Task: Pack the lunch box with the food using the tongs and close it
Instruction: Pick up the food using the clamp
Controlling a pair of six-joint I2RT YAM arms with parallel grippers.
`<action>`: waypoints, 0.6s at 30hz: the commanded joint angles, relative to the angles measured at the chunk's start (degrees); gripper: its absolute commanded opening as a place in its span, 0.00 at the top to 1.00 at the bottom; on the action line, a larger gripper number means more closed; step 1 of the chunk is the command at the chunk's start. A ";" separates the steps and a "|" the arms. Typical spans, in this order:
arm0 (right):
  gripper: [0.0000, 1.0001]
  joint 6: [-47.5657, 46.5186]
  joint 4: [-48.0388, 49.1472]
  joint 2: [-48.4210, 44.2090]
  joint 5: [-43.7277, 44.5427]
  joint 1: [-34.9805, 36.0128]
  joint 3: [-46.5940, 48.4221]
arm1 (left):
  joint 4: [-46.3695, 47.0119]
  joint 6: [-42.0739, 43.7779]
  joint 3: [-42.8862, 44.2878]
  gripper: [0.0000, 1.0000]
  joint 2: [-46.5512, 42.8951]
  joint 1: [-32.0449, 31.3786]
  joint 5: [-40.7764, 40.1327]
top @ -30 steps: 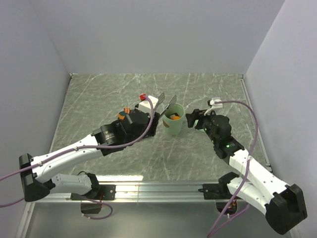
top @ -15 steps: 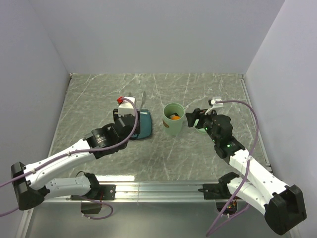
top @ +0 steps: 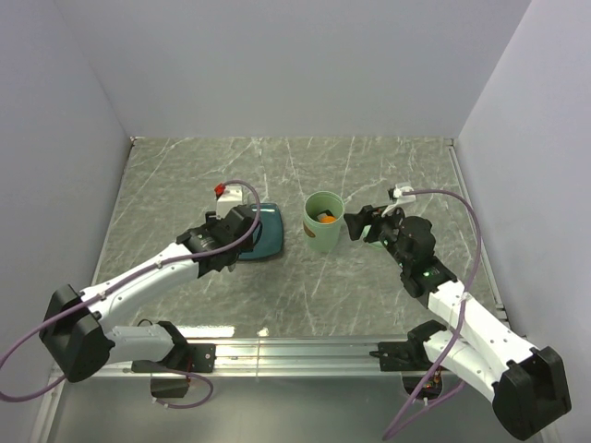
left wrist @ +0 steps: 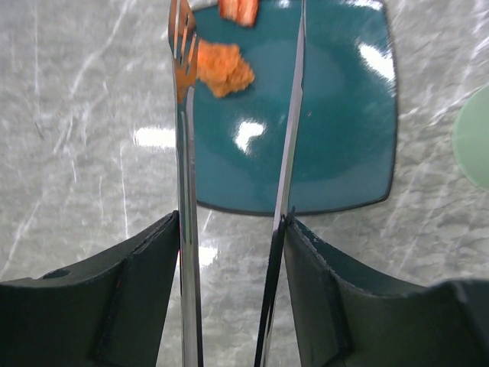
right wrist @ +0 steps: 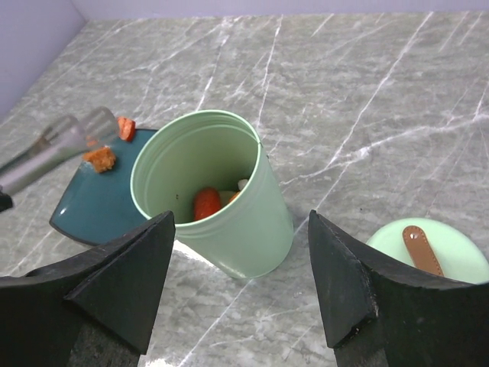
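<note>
The mint-green lunch box (top: 324, 221) stands upright and uncovered, with red and orange food (right wrist: 206, 202) inside. Its lid (right wrist: 435, 256) with the brown handle lies flat to its right. My left gripper (left wrist: 233, 222) holds the metal tongs (left wrist: 183, 153), whose arms stand apart over the dark teal plate (left wrist: 328, 138). An orange food piece (left wrist: 221, 67) lies by the left tong tip, and a red piece (left wrist: 238, 9) lies beyond it. My right gripper (right wrist: 241, 218) is open just right of the lunch box, not touching it.
The teal plate (top: 268, 242) sits just left of the lunch box on the marble tabletop. Grey walls close in the back and both sides. The left arm (top: 138, 277) stretches across the near left.
The left arm has swung left, from above the lunch box back to over the plate, and the tong arms have spread a little. The right arm has barely moved.
</note>
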 commanded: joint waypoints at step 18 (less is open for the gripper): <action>0.23 0.37 2.79 -1.16 -1.38 -0.67 -0.33 | -8.72 -10.29 -0.46 0.41 -1.48 -1.84 -5.34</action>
